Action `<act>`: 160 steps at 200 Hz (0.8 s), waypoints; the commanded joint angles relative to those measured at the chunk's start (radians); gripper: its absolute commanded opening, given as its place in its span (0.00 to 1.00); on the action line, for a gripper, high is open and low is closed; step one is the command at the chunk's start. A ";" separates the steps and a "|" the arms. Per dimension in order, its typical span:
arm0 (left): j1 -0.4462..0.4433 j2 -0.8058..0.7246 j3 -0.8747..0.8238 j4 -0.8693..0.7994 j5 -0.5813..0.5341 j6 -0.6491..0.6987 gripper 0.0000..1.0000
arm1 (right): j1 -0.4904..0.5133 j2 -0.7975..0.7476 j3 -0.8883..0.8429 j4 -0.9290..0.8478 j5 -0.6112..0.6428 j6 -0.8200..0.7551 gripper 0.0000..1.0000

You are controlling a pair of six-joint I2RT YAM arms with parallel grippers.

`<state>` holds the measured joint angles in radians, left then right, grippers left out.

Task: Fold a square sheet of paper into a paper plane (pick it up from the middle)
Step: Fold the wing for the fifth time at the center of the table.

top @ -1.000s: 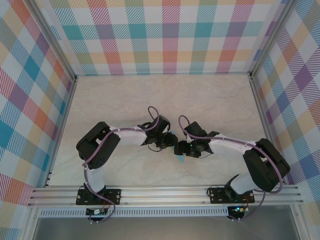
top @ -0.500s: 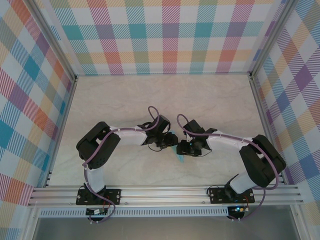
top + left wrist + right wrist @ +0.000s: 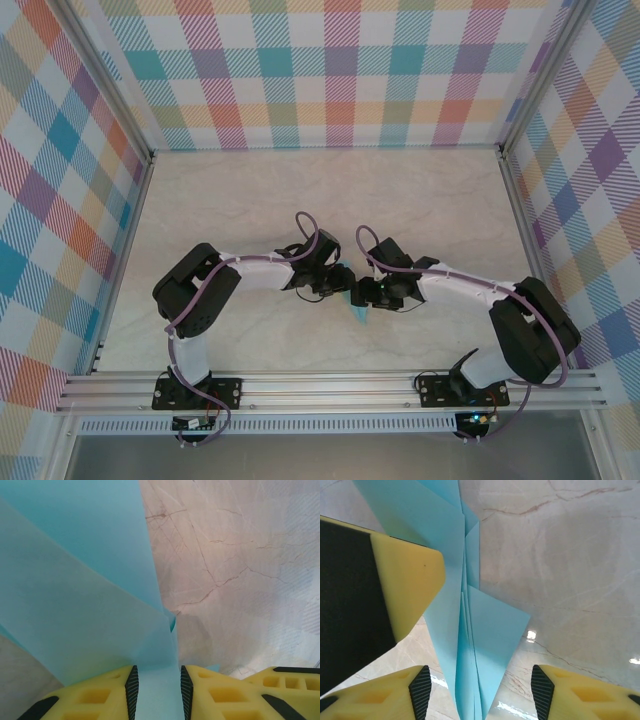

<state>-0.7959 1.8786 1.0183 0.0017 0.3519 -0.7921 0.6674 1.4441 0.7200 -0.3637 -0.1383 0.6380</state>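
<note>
Right arm [image 3: 470,292] has swung its elbow back out toward the right edge of the surface [image 3: 250,200] since half a second ago; left arm [image 3: 250,272] has not shifted.

Left jaws are part open over the paper plane [image 3: 90,605] and pinch nothing, with light-blue paper filling the narrow gap between the yellow fingers [image 3: 95,695]. Right jaws stand part open astride the plane's layered centre ridge [image 3: 467,630], with bare marble showing on either side of the paper, so no grip there. From above, both wrists meet midway between the left and right edges, closer to the near edge than the far one. A light-blue tip [image 3: 360,315] pokes out just nearside of them.
</note>
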 commanded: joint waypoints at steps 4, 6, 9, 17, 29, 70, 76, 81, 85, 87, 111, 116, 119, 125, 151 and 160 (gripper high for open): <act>-0.014 0.013 0.019 -0.022 0.013 0.007 0.32 | 0.003 0.018 0.013 0.115 -0.037 -0.010 0.57; -0.013 0.013 0.018 -0.021 0.013 0.006 0.32 | 0.004 0.018 0.010 0.122 -0.045 -0.012 0.56; -0.013 0.011 0.016 -0.018 0.013 0.003 0.32 | 0.003 0.018 0.007 0.135 -0.055 -0.013 0.55; -0.013 0.009 0.014 -0.010 0.017 -0.001 0.31 | 0.004 0.013 -0.001 0.158 -0.070 -0.013 0.54; -0.011 0.010 0.015 -0.005 0.026 -0.008 0.31 | 0.003 -0.009 -0.026 0.189 -0.061 -0.002 0.49; -0.002 0.011 0.000 0.028 0.039 -0.045 0.31 | 0.003 -0.086 -0.123 0.308 -0.055 -0.003 0.50; -0.002 0.011 -0.001 0.028 0.040 -0.046 0.31 | 0.002 -0.090 -0.134 0.317 -0.043 -0.004 0.50; -0.003 0.011 -0.002 0.028 0.040 -0.048 0.31 | 0.002 -0.091 -0.141 0.321 -0.032 -0.005 0.50; -0.003 0.011 -0.002 0.026 0.039 -0.048 0.31 | 0.002 -0.090 -0.146 0.328 -0.029 -0.008 0.50; -0.003 0.009 -0.003 0.026 0.039 -0.048 0.31 | 0.002 -0.089 -0.148 0.332 -0.028 -0.011 0.50; -0.003 0.009 -0.003 0.023 0.042 -0.046 0.31 | 0.003 -0.081 -0.159 0.361 -0.025 -0.025 0.50; -0.002 0.010 -0.003 0.023 0.041 -0.046 0.31 | 0.003 -0.080 -0.165 0.379 -0.040 -0.029 0.49; -0.002 0.010 -0.003 0.023 0.041 -0.047 0.31 | 0.003 -0.079 -0.166 0.390 -0.047 -0.031 0.48; -0.003 0.010 -0.003 0.023 0.041 -0.046 0.31 | 0.003 -0.075 -0.169 0.406 -0.059 -0.031 0.46; -0.002 0.008 0.000 0.022 0.042 -0.046 0.31 | 0.002 -0.047 -0.167 0.405 -0.040 -0.025 0.43; -0.003 0.007 0.000 0.021 0.041 -0.047 0.31 | 0.003 -0.034 -0.167 0.402 -0.024 -0.024 0.41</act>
<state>-0.7952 1.8786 1.0183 0.0292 0.3584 -0.8406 0.6685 1.3773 0.5598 -0.0322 -0.1944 0.6193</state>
